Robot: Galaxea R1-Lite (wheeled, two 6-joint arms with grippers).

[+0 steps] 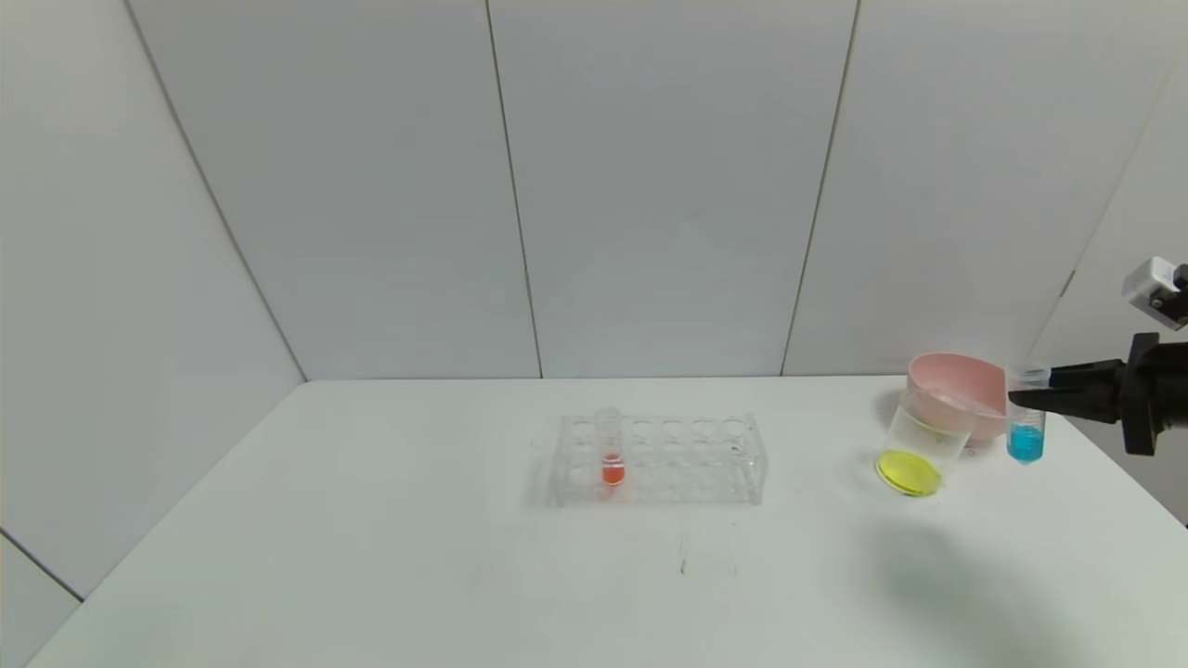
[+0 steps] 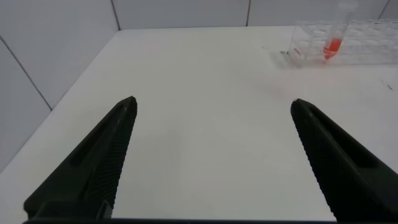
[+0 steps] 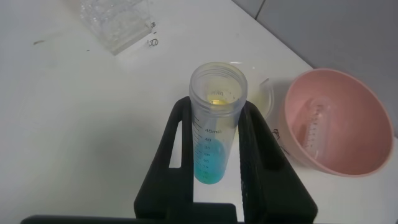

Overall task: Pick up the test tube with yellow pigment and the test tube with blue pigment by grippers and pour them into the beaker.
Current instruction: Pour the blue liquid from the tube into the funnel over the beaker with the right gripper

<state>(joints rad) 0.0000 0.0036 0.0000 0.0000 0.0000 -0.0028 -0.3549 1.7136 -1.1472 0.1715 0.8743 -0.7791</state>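
My right gripper (image 1: 1021,397) is shut on the test tube with blue pigment (image 1: 1026,441), holding it upright above the table's right side, just right of the beaker. In the right wrist view the tube (image 3: 211,155) sits between the fingers (image 3: 177,143) with its open mouth up. The beaker (image 1: 914,445) holds yellow liquid at its bottom; it shows behind the tube in the right wrist view (image 3: 264,93). No tube with yellow liquid is in view. My left gripper (image 2: 212,102) is open and empty over bare table, out of the head view.
A pink bowl (image 1: 965,385) stands behind the beaker, with an empty clear tube (image 3: 314,127) lying in it. A clear rack (image 1: 687,464) at table centre holds a red-orange tube (image 1: 612,468). The table's right edge runs close under my right arm.
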